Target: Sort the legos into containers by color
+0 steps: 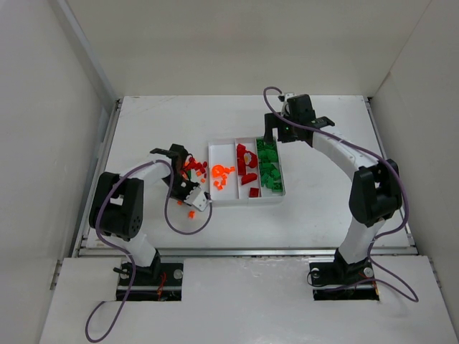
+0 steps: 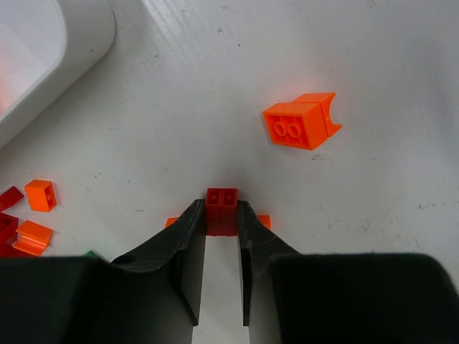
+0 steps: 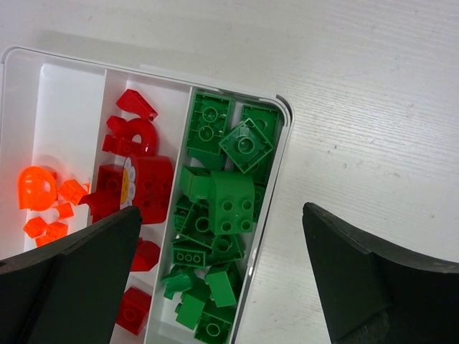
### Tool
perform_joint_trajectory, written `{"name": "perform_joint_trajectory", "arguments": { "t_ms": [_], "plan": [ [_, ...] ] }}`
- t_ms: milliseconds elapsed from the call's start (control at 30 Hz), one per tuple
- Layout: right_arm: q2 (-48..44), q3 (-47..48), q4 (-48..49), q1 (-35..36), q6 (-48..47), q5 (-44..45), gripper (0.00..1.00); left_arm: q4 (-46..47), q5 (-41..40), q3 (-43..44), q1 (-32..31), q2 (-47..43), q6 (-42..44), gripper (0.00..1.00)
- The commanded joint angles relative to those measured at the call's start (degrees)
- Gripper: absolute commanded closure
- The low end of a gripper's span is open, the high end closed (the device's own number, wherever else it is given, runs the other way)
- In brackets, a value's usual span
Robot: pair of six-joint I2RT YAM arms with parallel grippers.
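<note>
In the left wrist view my left gripper (image 2: 221, 215) is shut on a small dark red lego (image 2: 221, 206) down at the table, one finger on each side of it. Orange bits show under both fingertips. From above, the left gripper (image 1: 185, 166) is at a loose pile of orange and red legos (image 1: 194, 168) just left of the white tray (image 1: 246, 201). The tray's compartments hold orange legos (image 3: 43, 193), red legos (image 3: 147, 179) and green legos (image 3: 229, 201). My right gripper (image 3: 221, 211) hangs open over the tray's green side, holding nothing.
An orange brick with a curved piece (image 2: 297, 123) lies ahead and right of the left fingers. Small orange pieces (image 2: 40, 195) lie to their left, and the tray's rounded corner (image 2: 64, 50) is at upper left. A stray orange piece (image 1: 191, 213) lies near the left wrist.
</note>
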Motion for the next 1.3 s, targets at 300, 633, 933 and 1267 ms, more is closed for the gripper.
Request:
{"name": "perform_joint_trajectory", "arguments": {
  "t_ms": [300, 633, 933, 1267],
  "plan": [
    [-2.4, -1.5, 4.8, -3.1, 3.2, -2.6, 0.01, 4.1, 23.6, 14.5, 0.5, -3.2, -14.6, 1.0],
    [-4.2, -4.6, 4.8, -3.6, 3.2, -0.3, 0.01, 16.9, 28.4, 21.7, -12.5, 6.7, -29.4, 0.93],
    [-5.9, -7.9, 5.3, -4.8, 2.6, -0.3, 0.01, 22.6, 25.6, 22.9, -18.7, 10.5, -32.1, 0.71],
    [-4.9, -6.3, 5.3, -5.3, 1.0, -0.8, 0.01, 16.8, 24.8, 21.2, -15.6, 5.6, -29.5, 0.0]
  ]
}}
